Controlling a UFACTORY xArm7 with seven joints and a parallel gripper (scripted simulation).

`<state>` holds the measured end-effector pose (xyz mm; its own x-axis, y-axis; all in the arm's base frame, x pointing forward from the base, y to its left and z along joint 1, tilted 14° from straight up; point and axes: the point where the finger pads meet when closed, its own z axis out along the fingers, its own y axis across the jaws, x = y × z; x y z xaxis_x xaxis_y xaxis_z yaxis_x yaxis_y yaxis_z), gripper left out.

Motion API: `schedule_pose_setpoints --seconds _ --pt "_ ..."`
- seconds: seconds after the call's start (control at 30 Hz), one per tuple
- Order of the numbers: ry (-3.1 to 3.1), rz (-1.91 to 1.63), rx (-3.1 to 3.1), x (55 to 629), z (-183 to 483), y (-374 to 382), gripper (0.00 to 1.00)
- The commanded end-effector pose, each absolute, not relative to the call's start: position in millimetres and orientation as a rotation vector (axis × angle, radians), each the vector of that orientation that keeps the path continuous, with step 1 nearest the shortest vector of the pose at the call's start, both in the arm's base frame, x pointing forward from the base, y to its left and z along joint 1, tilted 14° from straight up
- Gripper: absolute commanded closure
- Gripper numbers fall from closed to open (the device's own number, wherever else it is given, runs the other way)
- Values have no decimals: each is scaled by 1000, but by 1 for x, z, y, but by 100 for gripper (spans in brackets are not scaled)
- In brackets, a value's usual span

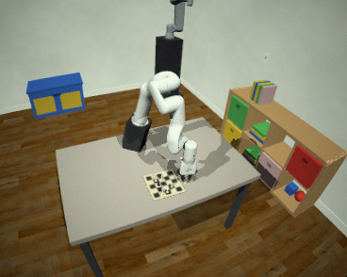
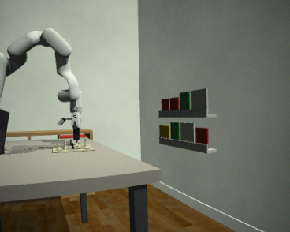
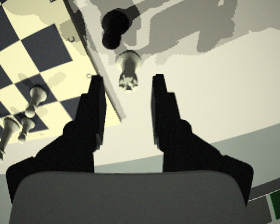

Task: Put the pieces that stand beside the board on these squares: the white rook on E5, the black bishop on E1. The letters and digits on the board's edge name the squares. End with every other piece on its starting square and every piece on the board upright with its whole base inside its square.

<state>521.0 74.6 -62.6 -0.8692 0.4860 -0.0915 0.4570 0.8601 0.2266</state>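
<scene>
Just ahead of the empty, partly parted hand [image 3: 127,92], white rook [image 3: 127,70], off-board.

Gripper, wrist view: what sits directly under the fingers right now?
Below the open gripper, the white rook stands on the table beside the board, with the black bishop just beyond. The fingers cover part of the board's edge.

I'm seeing even, soft light falling from above, the arm [image 1: 170,110] casting blotchy grey shadows toward the table's [image 1: 102,207] far right corner, all views looking coarse and slightly blurred.
</scene>
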Motion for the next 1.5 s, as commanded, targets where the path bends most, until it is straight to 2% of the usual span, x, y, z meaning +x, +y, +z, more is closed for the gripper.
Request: schedule_pose_setpoints --seconds 0.0,1.47 --pt "2885 299 736 522 -62 74 63" --pt "2885 299 736 528 -91 79 63"
